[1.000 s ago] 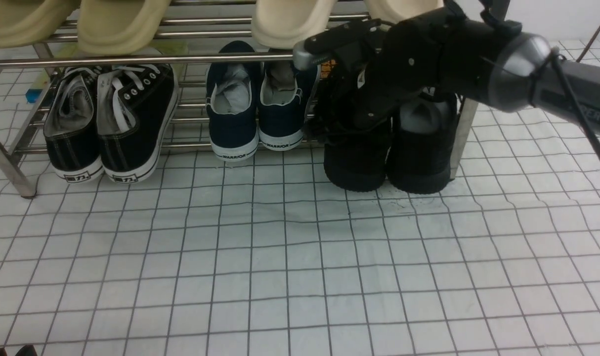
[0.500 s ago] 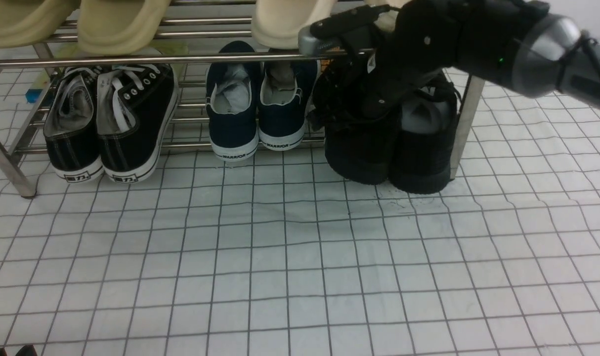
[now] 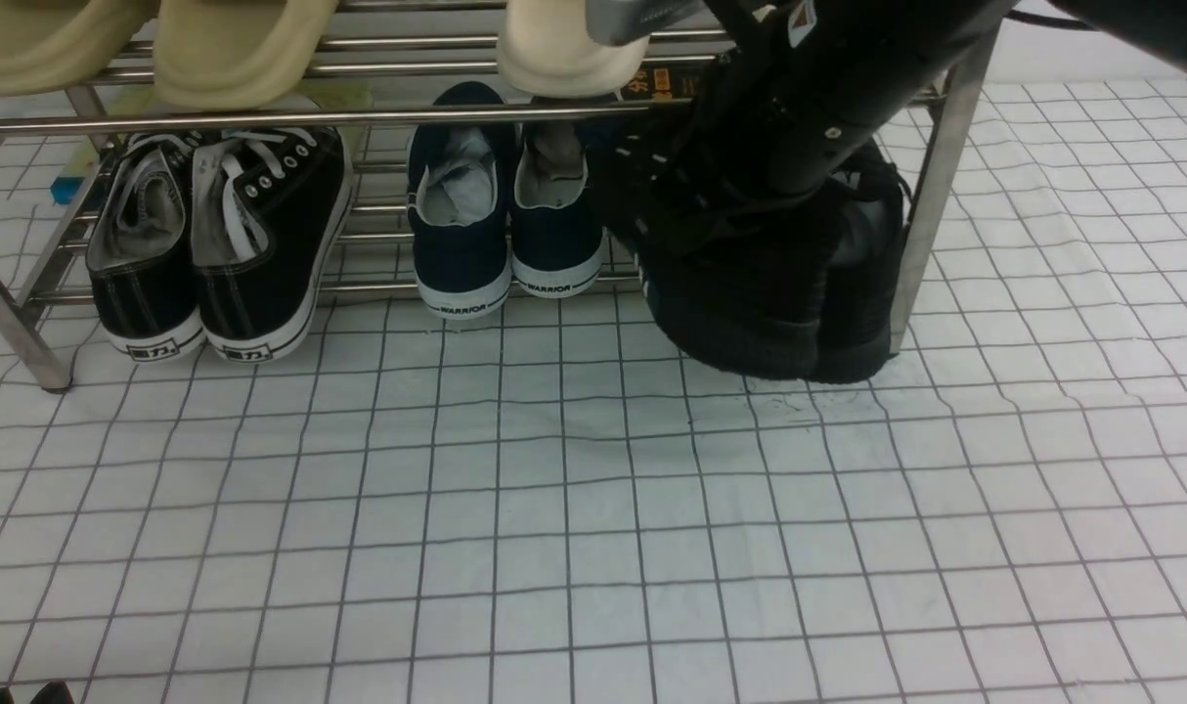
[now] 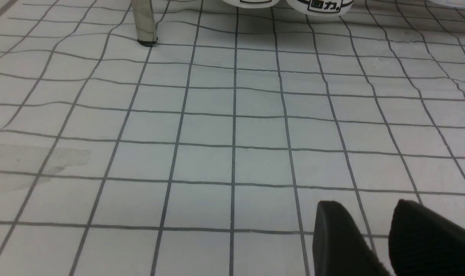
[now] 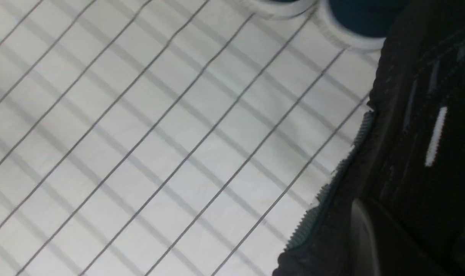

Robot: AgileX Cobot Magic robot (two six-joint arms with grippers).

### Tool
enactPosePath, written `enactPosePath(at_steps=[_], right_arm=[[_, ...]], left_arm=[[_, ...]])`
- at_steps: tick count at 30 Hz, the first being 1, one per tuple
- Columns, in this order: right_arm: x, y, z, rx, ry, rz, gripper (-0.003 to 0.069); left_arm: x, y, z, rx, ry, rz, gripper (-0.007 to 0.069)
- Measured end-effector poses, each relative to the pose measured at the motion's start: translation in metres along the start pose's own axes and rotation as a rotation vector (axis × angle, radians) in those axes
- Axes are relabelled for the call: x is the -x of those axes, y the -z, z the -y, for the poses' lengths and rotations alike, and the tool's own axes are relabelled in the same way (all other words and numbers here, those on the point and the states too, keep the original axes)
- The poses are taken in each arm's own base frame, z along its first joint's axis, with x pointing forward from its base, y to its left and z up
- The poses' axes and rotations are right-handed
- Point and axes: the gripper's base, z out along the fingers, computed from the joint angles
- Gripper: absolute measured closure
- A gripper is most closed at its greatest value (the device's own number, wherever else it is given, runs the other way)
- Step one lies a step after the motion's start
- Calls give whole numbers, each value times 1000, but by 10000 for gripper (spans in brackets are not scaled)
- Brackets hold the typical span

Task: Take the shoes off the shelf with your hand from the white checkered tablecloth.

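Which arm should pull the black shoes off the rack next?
Right. The right claw is shut on the left one of the all-black sneakers at the shoe rack; the left claw sits over bare checkered tablecloth, away from them.

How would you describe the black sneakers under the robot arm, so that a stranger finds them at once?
Find the steel shoe rack standing on the checkered tablecloth, and look at the right end of its lower tier. The all-black sneakers are there; unlike the navy pair beside them, their soles are black, not white.
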Motion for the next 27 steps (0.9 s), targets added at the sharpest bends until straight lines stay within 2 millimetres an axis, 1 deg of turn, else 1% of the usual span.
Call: enactPosePath(at_steps=[1, 2, 3, 5, 7, 14, 18, 19, 20, 22, 24, 25, 27], right_arm=[[-2, 2, -5, 10, 12, -19, 656], [-2, 2, -6, 12, 13, -19, 656], [-6, 5, -14, 29, 27, -58, 655], [-11, 7, -21, 48, 41, -116, 654], [-13, 7, -24, 59, 43, -139, 653], [-16, 17, -30, 80, 1, -126, 651], [-29, 15, -41, 92, -15, -168, 650], [-37, 10, -48, 102, -10, -204, 648], [-39, 8, -49, 104, -9, -212, 648], [-49, -1, -58, 113, -6, -260, 648], [-53, -5, -61, 116, -9, -279, 648], [-58, -10, -63, 115, -25, -303, 648], [-63, -18, -62, 102, -54, -305, 648]], left_arm=[[0, 0, 0, 0, 0, 0, 384], [0, 0, 0, 0, 0, 0, 384], [0, 0, 0, 0, 0, 0, 384], [0, 0, 0, 0, 0, 0, 384], [0, 0, 0, 0, 0, 0, 384], [0, 0, 0, 0, 0, 0, 384], [0, 0, 0, 0, 0, 0, 384], [0, 0, 0, 0, 0, 0, 384], [0, 0, 0, 0, 0, 0, 384], [0, 0, 0, 0, 0, 0, 384], [0, 0, 0, 0, 0, 0, 384], [0, 0, 0, 0, 0, 0, 384], [0, 0, 0, 0, 0, 0, 384]])
